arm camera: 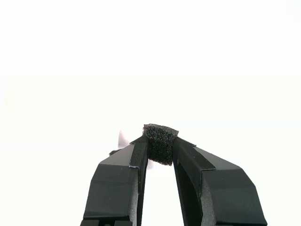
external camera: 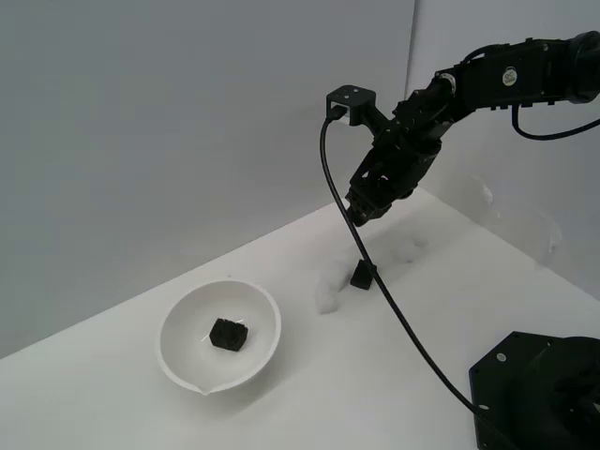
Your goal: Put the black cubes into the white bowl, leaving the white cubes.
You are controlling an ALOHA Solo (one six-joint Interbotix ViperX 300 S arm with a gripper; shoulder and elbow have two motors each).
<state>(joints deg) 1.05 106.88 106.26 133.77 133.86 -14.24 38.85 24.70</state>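
You have 1 black cube [arm camera: 161, 143] pinched between the fingers [arm camera: 136, 160] of your gripper [external camera: 367, 208], which hangs in the air above the table [external camera: 441, 309]; this looks like the carry step. In the wrist view the cube sits right at the fingertips, squeezed from both sides, its face rough and spongy like foam, its edges a little rounded.

Below the fingers, a second black cube [external camera: 362, 276] rests on the table, partly crossed by the black cable [external camera: 394, 309]. Just beside it, toward the bowl, lies a pale lump that is probably 1 of the white cubes [external camera: 324, 298]; it is faint against the white surface, and you cannot pick out the others with any certainty.

The white bowl [external camera: 178, 361] stands well apart from the fingers, toward the exterior view's left. It is glossy, round and wide, with a small pouring lip, and holds 1 black cube [external camera: 228, 334] already.

Your next move, as I judge it, is to carry the held cube across until the fingers are over the bowl, then let go.
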